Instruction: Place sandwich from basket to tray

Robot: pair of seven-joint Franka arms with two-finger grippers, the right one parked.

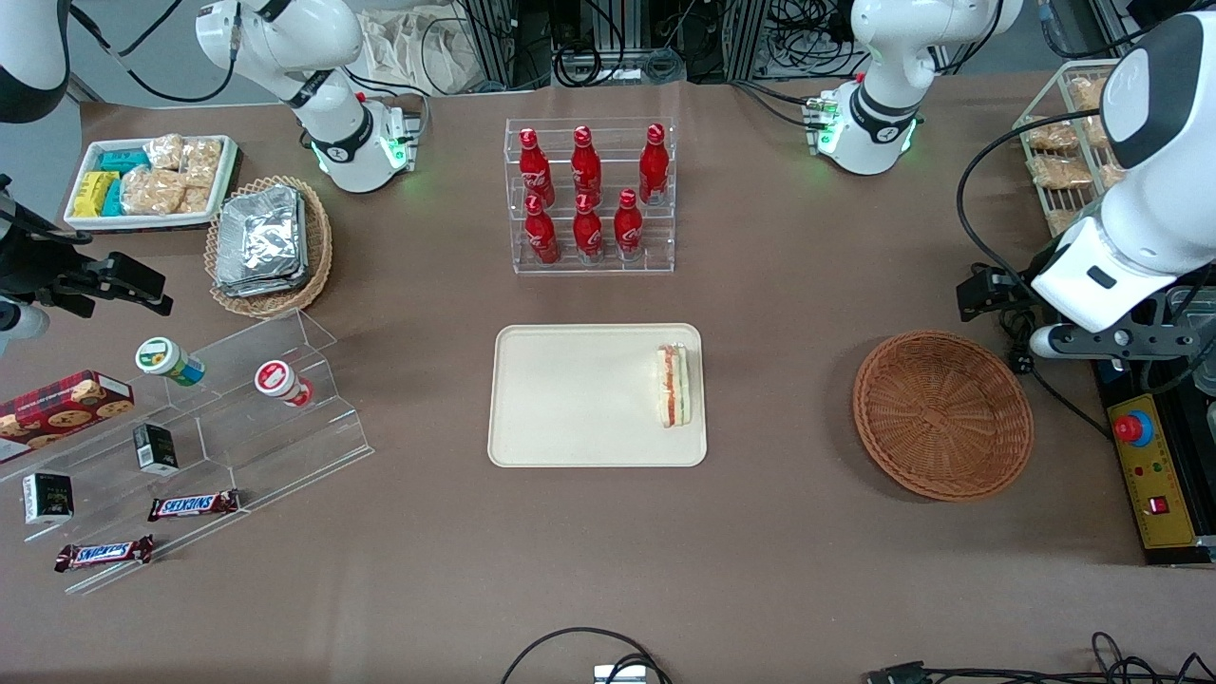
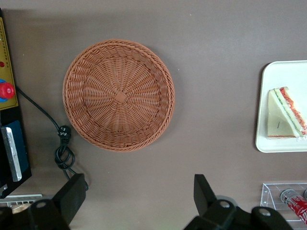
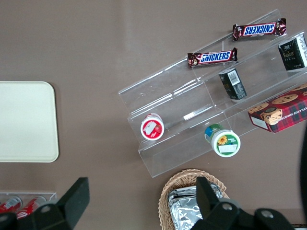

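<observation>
The sandwich (image 1: 674,385) (image 2: 286,113), a pale wedge with red and green filling, lies on the cream tray (image 1: 570,399) (image 2: 283,143), at the tray's end nearest the working arm. The round reddish-brown basket (image 1: 942,414) (image 2: 119,95) stands on the table beside the tray, with nothing in it. My left gripper (image 1: 983,290) (image 2: 139,196) hangs high over the table, just off the basket's rim and farther from the front camera than the basket. It is open, its two dark fingers (image 2: 72,194) wide apart with only bare table between them.
A clear rack of red bottles (image 1: 589,195) stands farther from the front camera than the tray. A yellow control box with a red stop button (image 1: 1149,475) and a black cable (image 2: 62,148) lie beside the basket. A wire rack of snack packets (image 1: 1064,142) stands near the working arm's base.
</observation>
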